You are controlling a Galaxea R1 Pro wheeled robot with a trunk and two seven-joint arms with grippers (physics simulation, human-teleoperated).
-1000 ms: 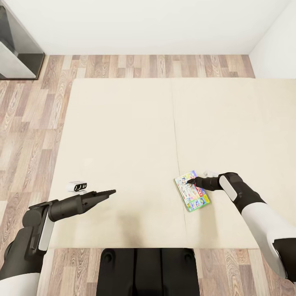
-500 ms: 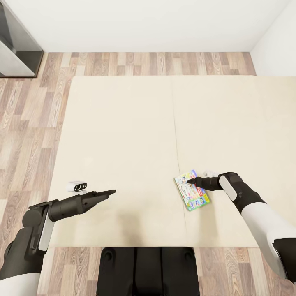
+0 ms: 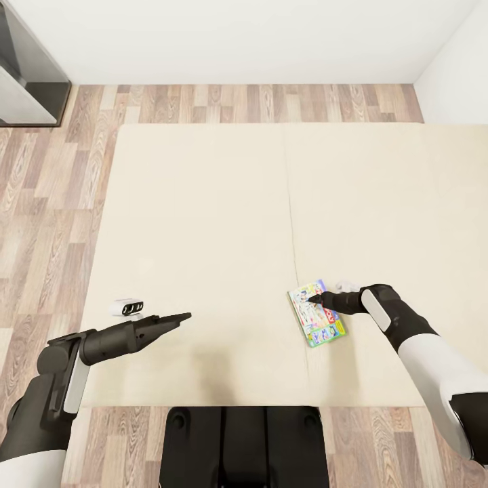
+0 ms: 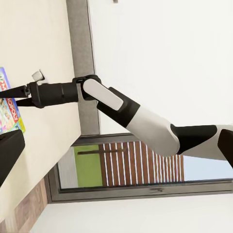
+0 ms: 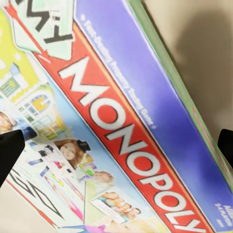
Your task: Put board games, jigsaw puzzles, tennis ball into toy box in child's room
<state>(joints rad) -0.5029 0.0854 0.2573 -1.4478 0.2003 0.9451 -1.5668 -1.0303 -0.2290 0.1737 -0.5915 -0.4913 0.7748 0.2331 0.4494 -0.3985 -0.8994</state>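
We are standing at the foot of the bed (image 3: 203, 224), both arms reaching out over its beige mattress. Toward the bed's left side, our left gripper (image 3: 183, 316) is hovering above bare mattress with nothing in it; its fingers are spread apart, and it is sitting well apart from the game. Just right of the mattress seam, the Monopoly board game (image 3: 316, 314) is lying flat, slightly askew. Our right gripper (image 3: 314, 297) is reaching in from the right, its tips hanging over the box's upper part. In the right wrist view the cover (image 5: 121, 145) is looming close, with a dark fingertip (image 5: 9, 155) at each edge, so the claw is spread wide across the box without pinching it.

We are judging this as the pickup of a bed game, not yet secured. The next move is calling for lowering, catching an edge of this thin flat box, and closing firmly, since it offers little to grip.
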